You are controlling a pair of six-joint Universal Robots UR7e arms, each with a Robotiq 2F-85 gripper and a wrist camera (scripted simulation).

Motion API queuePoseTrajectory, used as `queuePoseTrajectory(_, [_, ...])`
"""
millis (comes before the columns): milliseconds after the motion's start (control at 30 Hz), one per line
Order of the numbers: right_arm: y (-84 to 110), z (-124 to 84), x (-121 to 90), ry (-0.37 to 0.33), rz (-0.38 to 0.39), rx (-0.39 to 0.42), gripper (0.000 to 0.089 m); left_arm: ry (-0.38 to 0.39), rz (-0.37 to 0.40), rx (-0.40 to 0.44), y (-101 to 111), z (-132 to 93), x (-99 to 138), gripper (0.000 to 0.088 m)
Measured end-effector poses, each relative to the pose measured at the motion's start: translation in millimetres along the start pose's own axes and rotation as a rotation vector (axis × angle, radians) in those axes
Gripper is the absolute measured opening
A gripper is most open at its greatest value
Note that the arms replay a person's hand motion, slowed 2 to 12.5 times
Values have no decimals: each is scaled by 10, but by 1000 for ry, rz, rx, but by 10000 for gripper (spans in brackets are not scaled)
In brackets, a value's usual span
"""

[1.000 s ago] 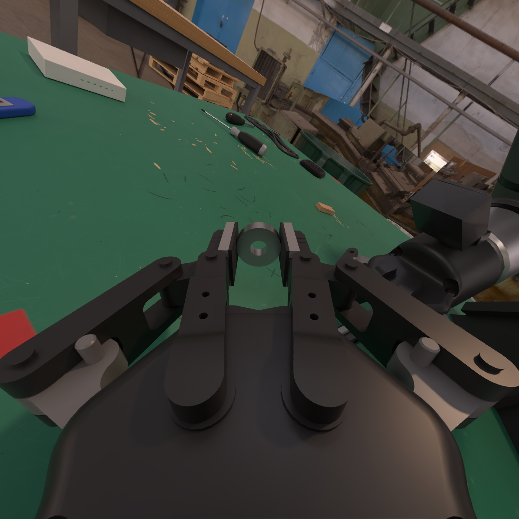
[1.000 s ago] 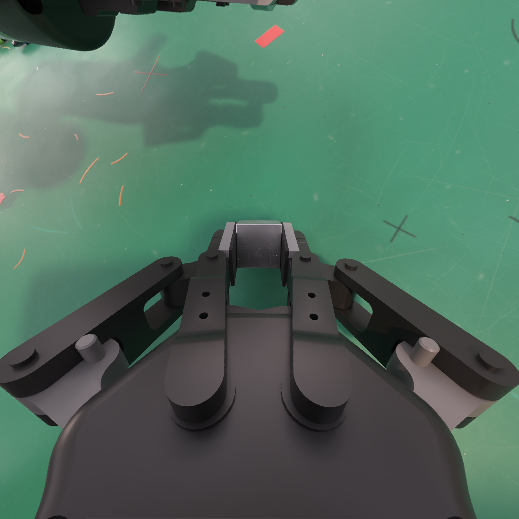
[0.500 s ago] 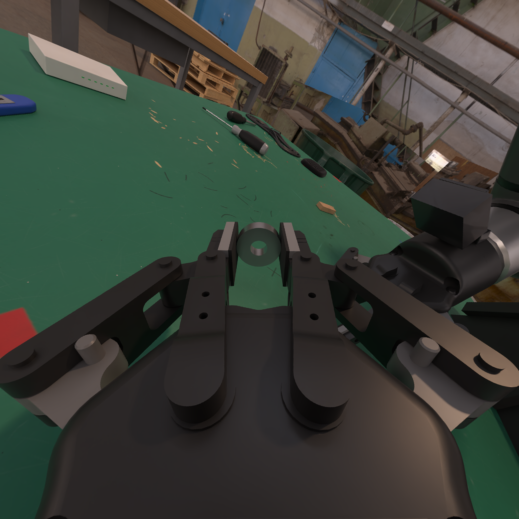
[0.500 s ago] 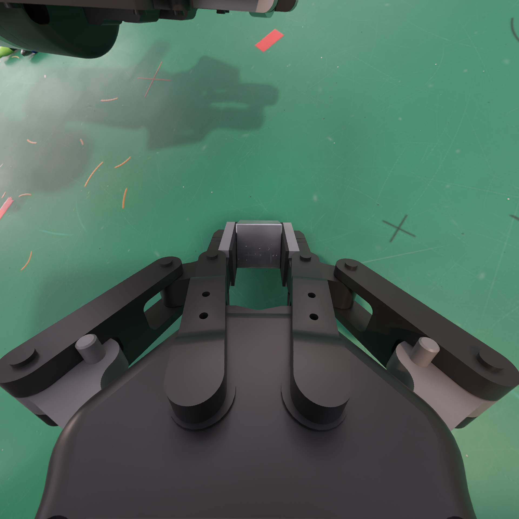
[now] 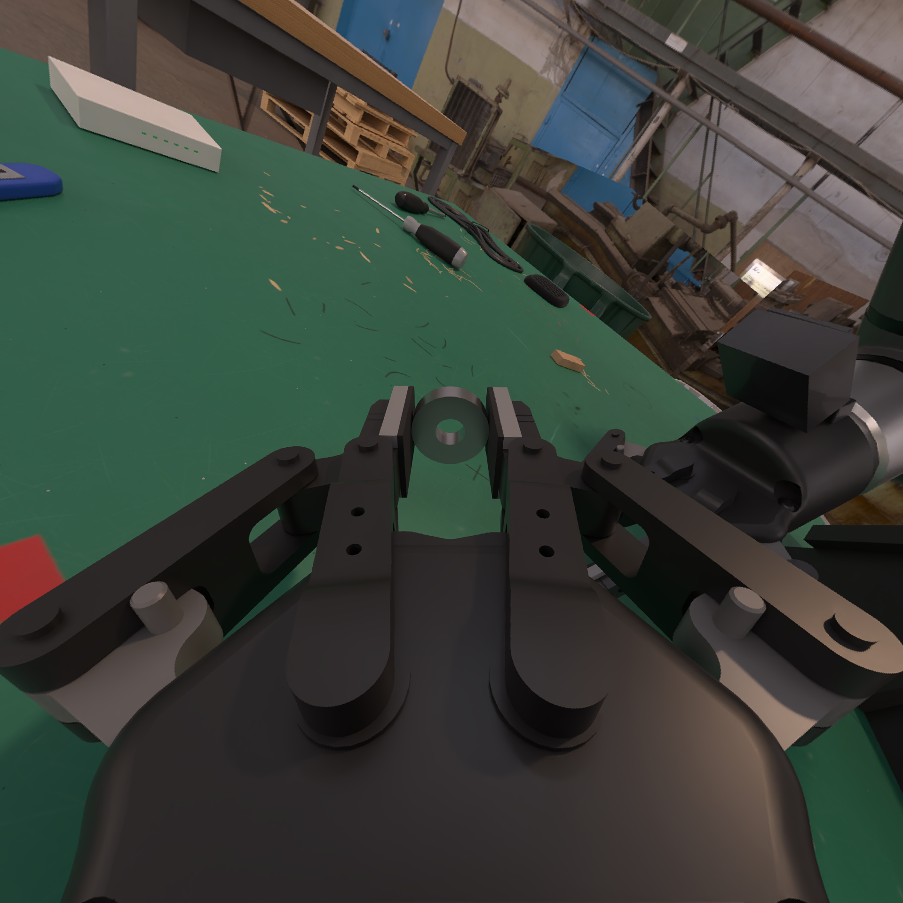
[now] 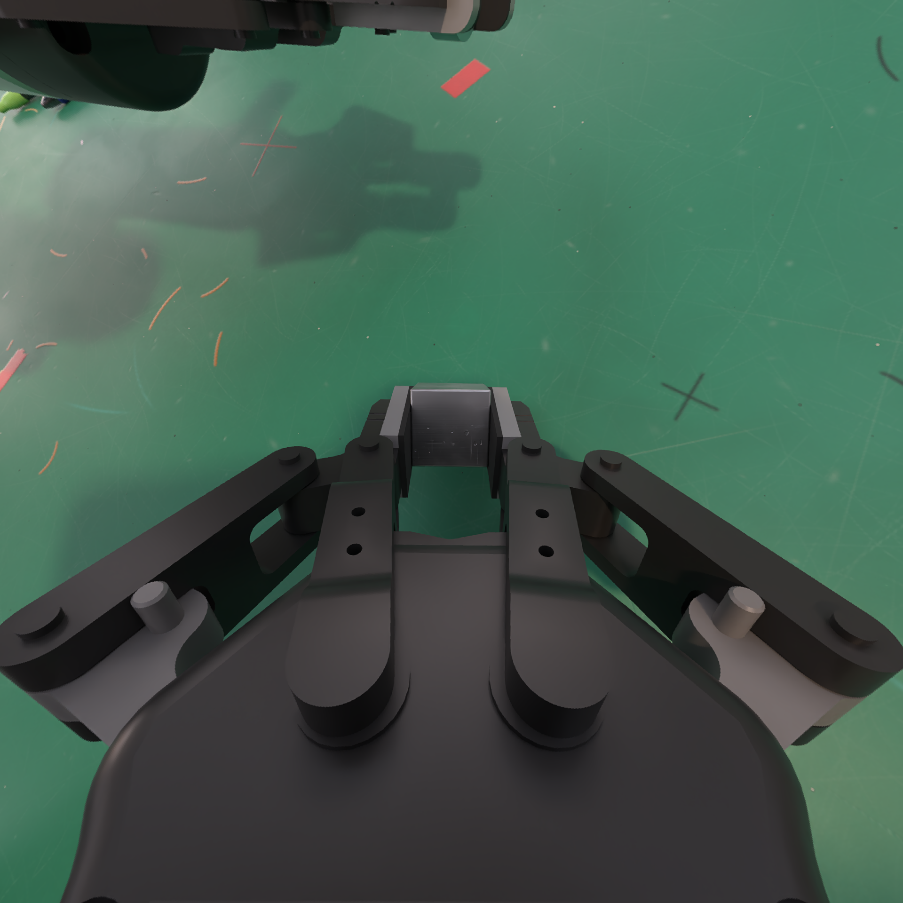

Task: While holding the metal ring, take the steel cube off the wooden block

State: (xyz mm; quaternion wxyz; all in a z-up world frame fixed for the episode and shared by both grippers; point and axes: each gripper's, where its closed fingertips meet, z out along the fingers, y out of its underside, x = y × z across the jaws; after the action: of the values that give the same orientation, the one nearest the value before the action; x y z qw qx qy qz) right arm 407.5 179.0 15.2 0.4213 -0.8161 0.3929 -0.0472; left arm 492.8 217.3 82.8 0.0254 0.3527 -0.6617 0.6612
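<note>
A: Where is the metal ring (image 5: 449,424)?

B: Clamped between the two pads of the left gripper (image 5: 449,420), lifted clear of the green table (image 5: 146,317). It is a thick grey washer shape standing on edge, its flat face and round hole turned back toward the wrist.

A: And the steel cube (image 6: 450,424)?

B: Pinched between the pads of the right gripper (image 6: 450,422), square to them, above the same table. Its near face is dull grey with fine scratches, its top edge brighter. It seems to hang free of the surface, though the gap beneath it is hidden.
</note>
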Motion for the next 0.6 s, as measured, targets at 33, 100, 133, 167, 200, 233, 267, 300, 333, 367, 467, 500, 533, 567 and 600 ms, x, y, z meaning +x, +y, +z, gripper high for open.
queuePoseTrajectory(33, [-1,0,0,-1,0,0,255,0,0,1,-1,-1,0,260])
queuePoseTrajectory(100, [-1,1,0,-2,1,0,255,0,-1,1,-2,-2,-1,260])
queuePoseTrajectory(133, [-1,2,0,-2,2,-1,255,0,-2,1,-2,-1,-2,260])
queuePoseTrajectory(167, [0,2,0,-3,2,-1,255,0,-2,1,-2,-1,-2,260])
queuePoseTrajectory(200, [0,3,-1,-3,2,-1,255,0,-2,1,-1,0,-2,260])
queuePoseTrajectory(233, [0,3,-1,-3,1,-2,255,-1,-2,0,-1,0,-3,260])
queuePoseTrajectory(267, [0,4,-1,-3,1,-2,255,-1,-1,0,0,1,-3,260])
queuePoseTrajectory(300, [0,3,-2,-4,1,-1,255,-1,-1,-1,1,1,-3,260])
queuePoseTrajectory(333, [-1,3,-2,-4,1,-1,255,-1,-1,-1,1,2,-2,260])
queuePoseTrajectory(367, [-1,2,-2,-4,0,0,255,-1,-1,-1,1,2,-2,260])
queuePoseTrajectory(467, [-5,-1,-2,-5,2,3,255,-1,-1,-2,1,3,-3,260])
queuePoseTrajectory(500, [-6,-2,-2,-6,3,5,255,-2,-1,-2,1,3,-4,260])
queuePoseTrajectory(533, [-7,-3,-1,-6,4,6,255,-2,-2,-2,1,3,-4,260])
queuePoseTrajectory(567, [-8,-4,-1,-6,5,7,255,-2,-2,-2,1,3,-5,260])
queuePoseTrajectory(600, [-9,-5,0,-7,6,8,255,-2,-2,-2,1,3,-6,260])
